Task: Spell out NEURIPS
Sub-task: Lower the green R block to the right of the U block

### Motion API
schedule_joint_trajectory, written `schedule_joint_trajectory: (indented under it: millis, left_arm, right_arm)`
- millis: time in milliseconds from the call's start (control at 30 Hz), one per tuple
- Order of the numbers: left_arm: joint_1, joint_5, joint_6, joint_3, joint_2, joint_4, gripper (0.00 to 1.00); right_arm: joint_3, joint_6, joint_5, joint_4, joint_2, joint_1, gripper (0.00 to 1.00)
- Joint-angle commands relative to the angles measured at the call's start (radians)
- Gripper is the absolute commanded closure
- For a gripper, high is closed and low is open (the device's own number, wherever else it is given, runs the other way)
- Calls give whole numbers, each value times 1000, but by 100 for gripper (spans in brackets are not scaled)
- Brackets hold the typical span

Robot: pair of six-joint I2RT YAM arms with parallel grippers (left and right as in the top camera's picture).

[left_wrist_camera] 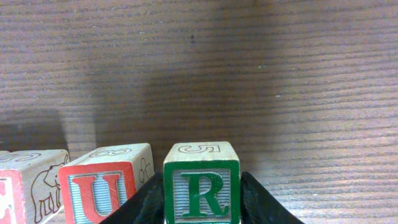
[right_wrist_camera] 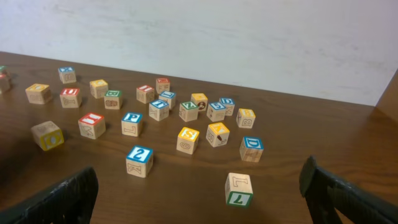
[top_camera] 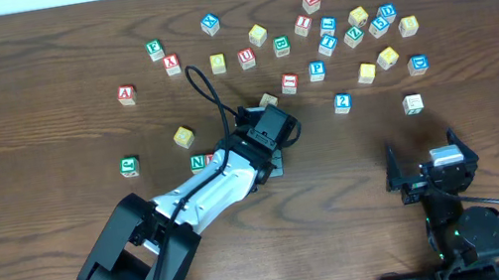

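On the tabletop (left_wrist_camera: 261, 74), a red E cube (left_wrist_camera: 28, 183), a red U cube (left_wrist_camera: 102, 186) and a green R cube (left_wrist_camera: 201, 190) stand in a row. The fingers of the left claw (left_wrist_camera: 202, 208) hug the R's sides; whether they press it cannot be told. The right claw (right_wrist_camera: 199, 199) gapes wide, empty.

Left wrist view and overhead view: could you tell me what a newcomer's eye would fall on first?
A green R block fills the near foreground, between the left claw's fingers, beside a red U block. From overhead, colourful letter blocks lie scattered across the table's far side, and the right claw gapes open, empty.
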Motion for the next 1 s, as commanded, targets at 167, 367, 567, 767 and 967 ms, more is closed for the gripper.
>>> schedule_joint_trajectory:
  millis: [167,367,567,767,967]
  left_arm:
    - [3,2,-1,-11,15,2,63]
    - [3,2,-1,-10,14,1,63]
    - [4,2,2,-5,10,-3,62]
    - [3,3,11,-2,0,-11,47]
    - [3,3,11,0,-1,-14,51]
  right_arm:
    - [-1,15,1,-5,-2,-9,1]
    - [-1,15,0,-5,-2,-9,1]
    - [-1,14,1,-5,-2,-9,1]
    - [-1,14,1,-5,-2,-9,1]
    - [-1,15,1,-4,-2,-9,1]
